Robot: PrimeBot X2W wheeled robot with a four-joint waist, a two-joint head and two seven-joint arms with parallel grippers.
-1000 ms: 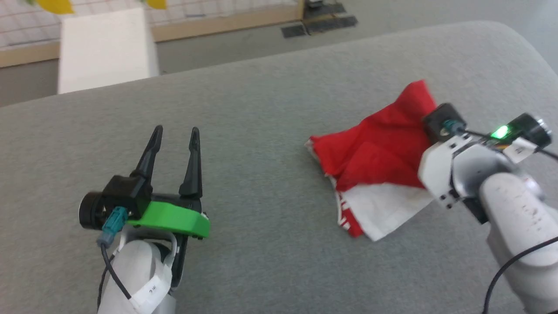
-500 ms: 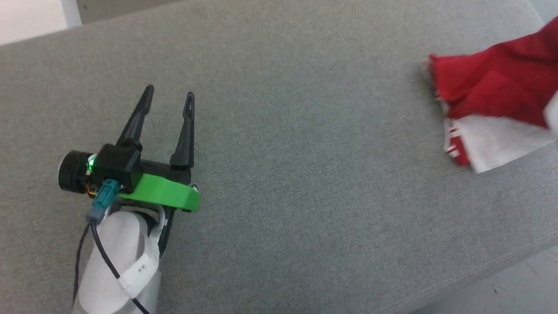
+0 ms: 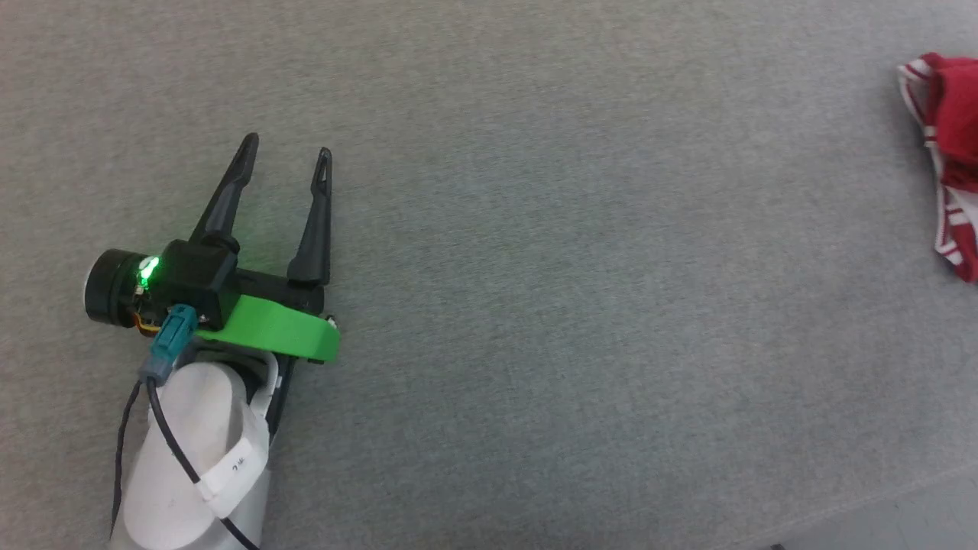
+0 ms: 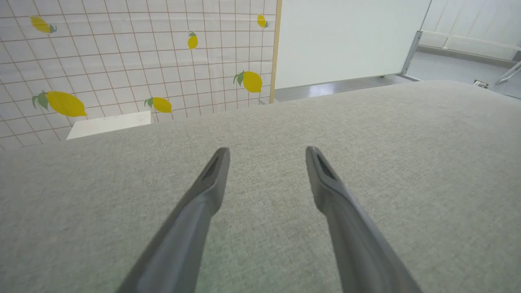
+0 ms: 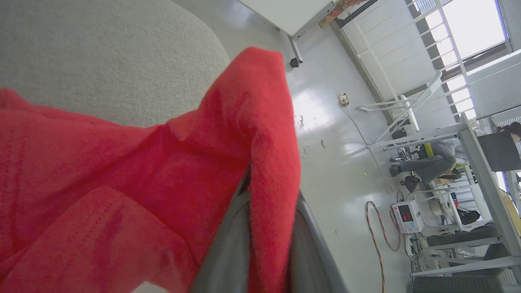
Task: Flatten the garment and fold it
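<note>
The garment (image 3: pixel 955 114), red with red-and-white striped trim, lies bunched at the right edge of the head view on the grey padded table (image 3: pixel 573 267). In the right wrist view a fold of the garment's red cloth (image 5: pixel 142 175) hangs lifted over the table, pinched between my right gripper's (image 5: pixel 268 187) two grey fingers (image 5: pixel 228 248), whose tips the cloth hides. My left gripper (image 3: pixel 288 145) rests low over bare table at the left, far from the garment, and stands open with nothing between its fingers. The left wrist view shows the left gripper (image 4: pixel 267 149) the same way.
The table's rounded end (image 5: pixel 195 36) drops to a shiny floor with cables (image 5: pixel 374 228), metal frames and a seated person (image 5: pixel 431 162). Beyond the table's far edge stand a lemon-patterned tile wall (image 4: pixel 122 61), a white box (image 4: pixel 110 124) and a white panel (image 4: pixel 346 40).
The head camera has moved down nearer the table, and the garment now sits at the right edge and the right arm has left the picture. The left gripper has stayed open.
</note>
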